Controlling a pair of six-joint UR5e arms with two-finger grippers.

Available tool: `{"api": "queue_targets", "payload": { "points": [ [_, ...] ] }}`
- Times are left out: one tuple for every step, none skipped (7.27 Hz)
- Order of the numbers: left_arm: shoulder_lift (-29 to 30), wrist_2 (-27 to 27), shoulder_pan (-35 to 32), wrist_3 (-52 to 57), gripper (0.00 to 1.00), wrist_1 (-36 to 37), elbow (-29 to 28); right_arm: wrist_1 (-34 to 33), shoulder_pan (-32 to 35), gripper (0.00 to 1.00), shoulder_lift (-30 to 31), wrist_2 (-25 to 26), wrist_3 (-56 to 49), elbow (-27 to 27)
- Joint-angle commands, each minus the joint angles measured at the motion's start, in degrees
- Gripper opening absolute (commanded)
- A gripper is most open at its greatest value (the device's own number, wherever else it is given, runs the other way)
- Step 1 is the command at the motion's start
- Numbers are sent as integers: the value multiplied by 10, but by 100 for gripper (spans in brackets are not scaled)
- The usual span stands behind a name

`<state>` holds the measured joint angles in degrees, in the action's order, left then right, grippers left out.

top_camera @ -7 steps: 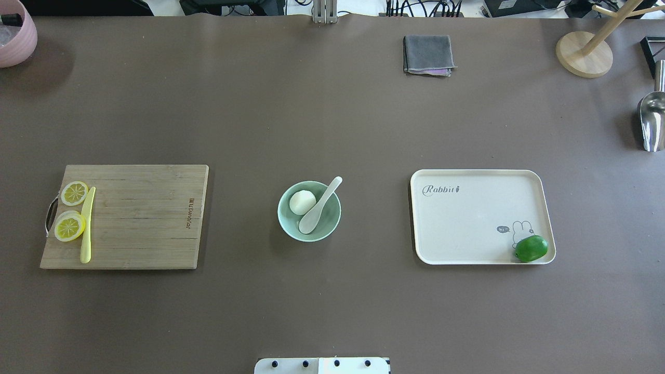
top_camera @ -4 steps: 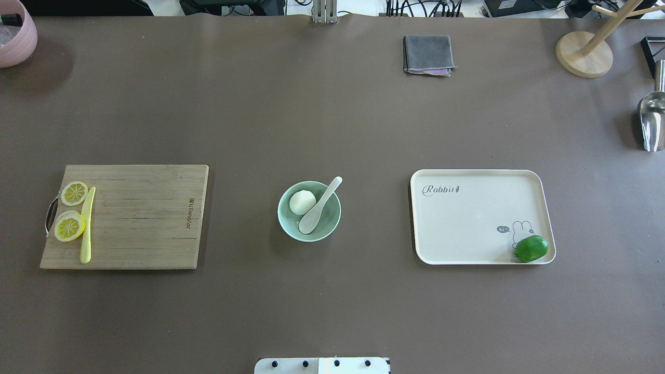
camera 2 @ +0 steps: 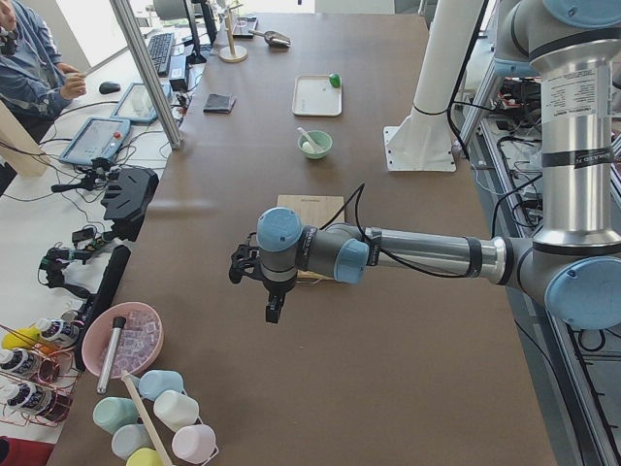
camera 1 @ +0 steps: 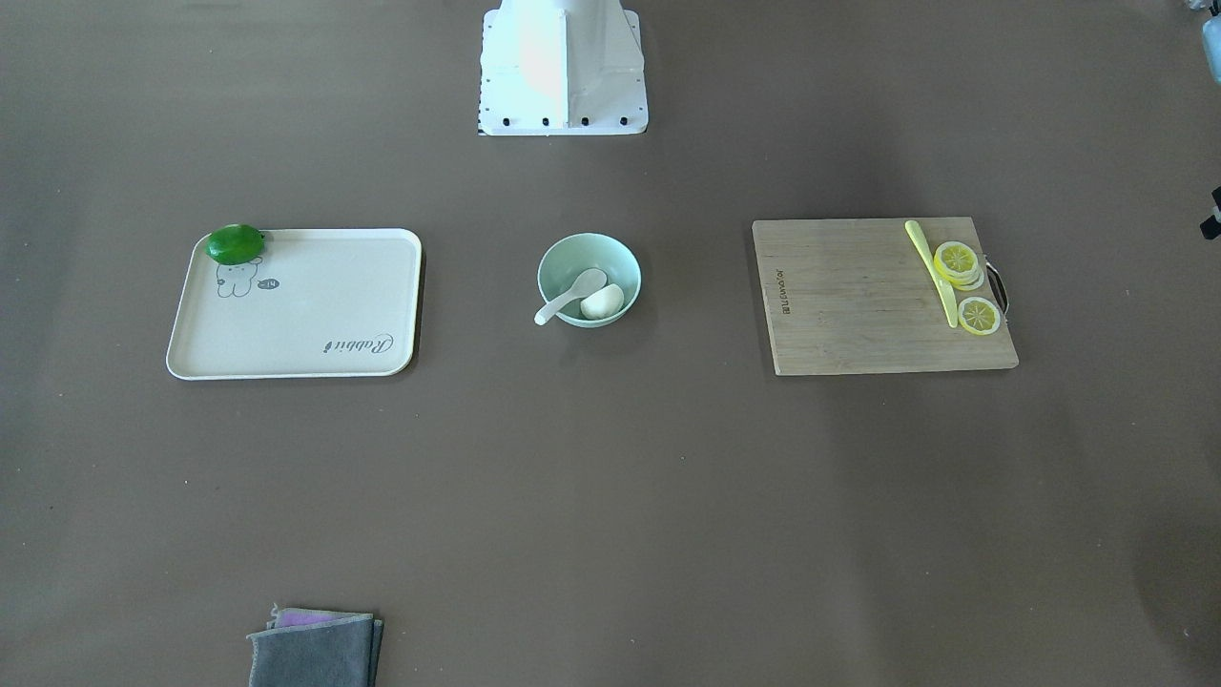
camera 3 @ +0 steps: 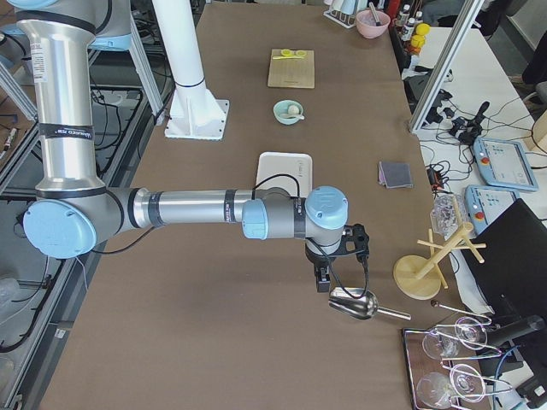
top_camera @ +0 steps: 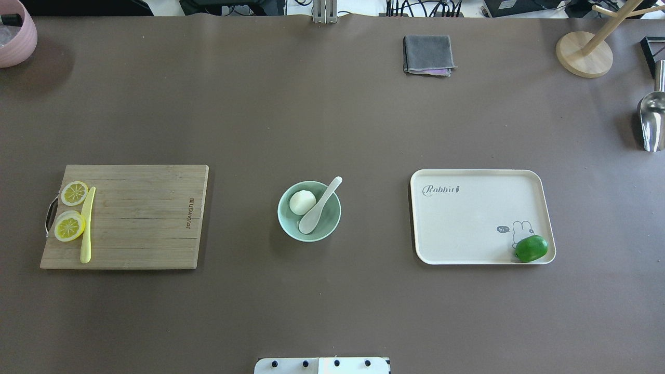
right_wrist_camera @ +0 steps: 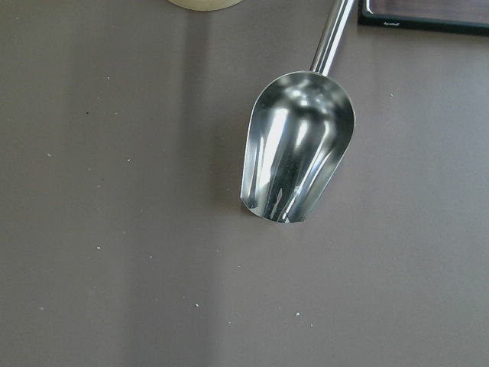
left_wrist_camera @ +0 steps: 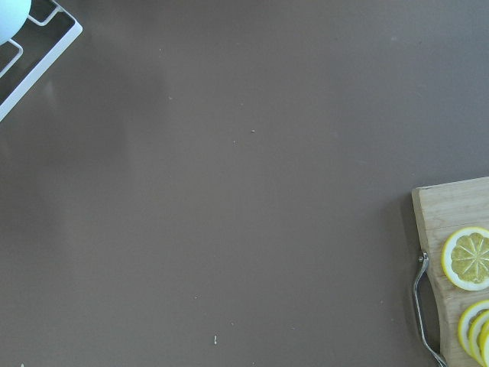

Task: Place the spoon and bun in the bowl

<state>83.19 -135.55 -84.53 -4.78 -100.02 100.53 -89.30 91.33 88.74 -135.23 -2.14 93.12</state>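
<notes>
The pale mint-green bowl [top_camera: 328,227] stands at the table's middle. The white bun [top_camera: 302,202] lies inside it on its left. The white spoon [top_camera: 318,209] has its scoop in the bowl, and its handle leans over the far right rim. All three also show in the front view: the bowl [camera 1: 565,251], the spoon [camera 1: 569,295] and the bun [camera 1: 602,301]. My left gripper [camera 2: 274,311] hangs over bare table far to the left. My right gripper [camera 3: 323,280] hangs far to the right, by the metal scoop. I cannot tell whether either gripper is open or shut.
A wooden cutting board [top_camera: 140,218] left of the bowl carries lemon slices [top_camera: 70,226] and a yellow-green knife [top_camera: 87,226]. A cream tray [top_camera: 467,218] on the right holds a green lime [top_camera: 531,248]. A grey cloth [top_camera: 427,54], wooden stand [top_camera: 584,54], metal scoop [top_camera: 651,122] and pink bowl [top_camera: 15,36] stand at the far edges.
</notes>
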Motion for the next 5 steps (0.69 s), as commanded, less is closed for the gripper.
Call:
{"api": "queue_targets", "payload": {
  "points": [
    [0,-1,0,0,98,-2,2,-1,-2,100,-8,0,0,-15],
    [0,-1,0,0,98,-3,3,1,-4,100,-8,0,1,-22],
    [0,2,0,0,98,-3,3,1,-4,100,-9,0,1,-24],
    [0,4,0,2,98,-3,-1,1,-4,100,-9,-1,1,-23],
    [-1,4,0,1,98,-2,0,1,-5,100,-9,-7,1,-24]
  ]
}}
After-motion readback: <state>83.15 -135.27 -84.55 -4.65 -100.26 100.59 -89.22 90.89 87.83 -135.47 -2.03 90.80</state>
